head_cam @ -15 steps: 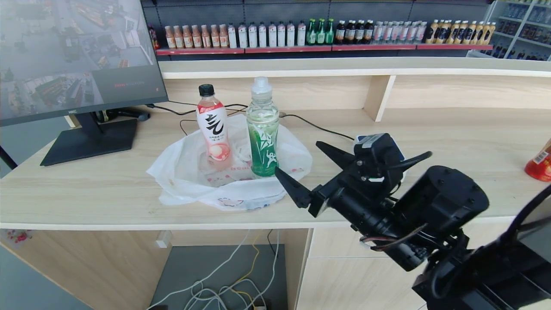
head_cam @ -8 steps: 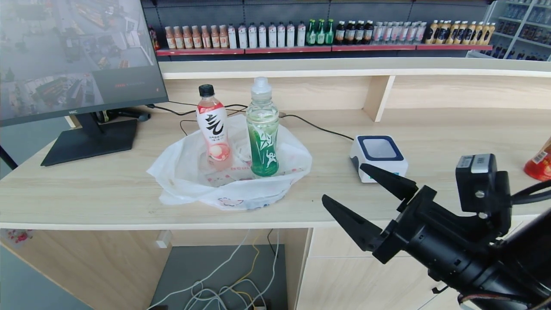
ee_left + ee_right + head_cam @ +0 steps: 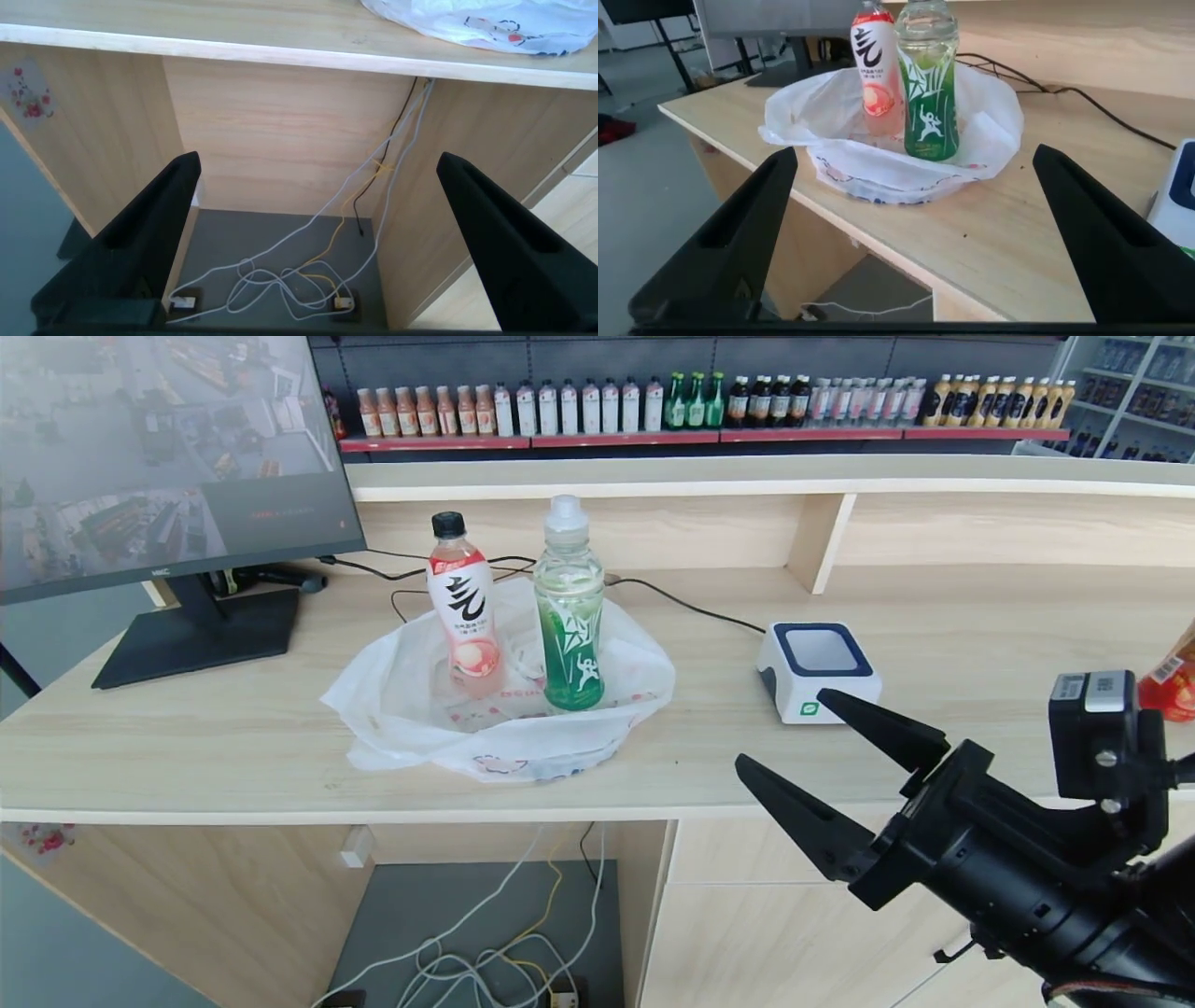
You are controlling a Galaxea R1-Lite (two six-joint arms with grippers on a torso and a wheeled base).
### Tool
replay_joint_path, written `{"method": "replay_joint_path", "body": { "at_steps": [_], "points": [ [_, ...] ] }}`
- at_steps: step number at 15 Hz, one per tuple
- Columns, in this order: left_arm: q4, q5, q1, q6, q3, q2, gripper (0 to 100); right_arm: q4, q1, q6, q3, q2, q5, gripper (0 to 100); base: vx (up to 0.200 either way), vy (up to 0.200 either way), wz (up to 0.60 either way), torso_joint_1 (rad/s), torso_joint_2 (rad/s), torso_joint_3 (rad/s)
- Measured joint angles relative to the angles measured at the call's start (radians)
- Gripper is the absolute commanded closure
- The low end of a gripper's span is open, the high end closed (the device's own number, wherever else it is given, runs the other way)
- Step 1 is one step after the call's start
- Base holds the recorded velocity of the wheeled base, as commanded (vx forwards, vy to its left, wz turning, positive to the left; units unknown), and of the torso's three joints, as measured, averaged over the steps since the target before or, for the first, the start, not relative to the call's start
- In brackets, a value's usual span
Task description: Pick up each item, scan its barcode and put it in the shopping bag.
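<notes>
Pink bottle (image 3: 464, 607) and green bottle (image 3: 569, 616) stand upright side by side inside the white shopping bag (image 3: 401, 709), which lies crumpled open on the desk (image 3: 187, 737). The scanner (image 3: 817, 670) sits to the bag's right. The right gripper (image 3: 780, 727) hangs off the desk's front edge, jaws spread wide, holding nothing. The left gripper (image 3: 318, 163) is wide open and empty too, down low facing the cables under the desk. There's a red thing (image 3: 1172, 679) at the far right, probably another bottle, but it's cut off.

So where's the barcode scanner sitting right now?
In the head view the barcode scanner stands on the counter, to the right of the shopping bag. The open right gripper hangs just in front of it, nearer the robot.
</notes>
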Motion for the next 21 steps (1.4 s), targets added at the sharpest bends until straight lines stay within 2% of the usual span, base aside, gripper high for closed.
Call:
{"method": "replay_joint_path", "body": {
  "at_steps": [4,21],
  "points": [
    [0.000,0.000,0.000,0.002,0.000,0.000,0,0.000,-0.008,0.000,-0.002,0.010,0.000,0,0.000,0.000,0.00,0.000,0.00,0.000],
    [0.001,0.001,0.000,-0.007,0.000,0.000,0,-0.001,-0.044,0.000,-0.012,0.030,0.000,0,0.000,-0.200,0.00,0.003,0.00,0.002]
  ]
}}
